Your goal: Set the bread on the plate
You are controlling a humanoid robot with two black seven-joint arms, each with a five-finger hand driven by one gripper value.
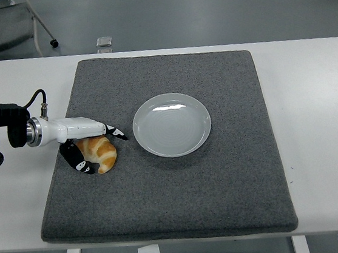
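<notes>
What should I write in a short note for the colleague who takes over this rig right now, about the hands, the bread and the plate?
Left hand: over the bread, one finger above it, one below and to its left, closing around it; a firm grasp cannot be confirmed.
Right hand: not in view.
Bread: lies on the grey mat, left of the plate, apart from it.
Plate: empty, in the mat's middle.
Done: hand brought to the bread.
Left: secure the grasp, lift, carry right, set the bread on the plate.

grey mat [182, 192] covers much of the white table [314, 116]
</notes>
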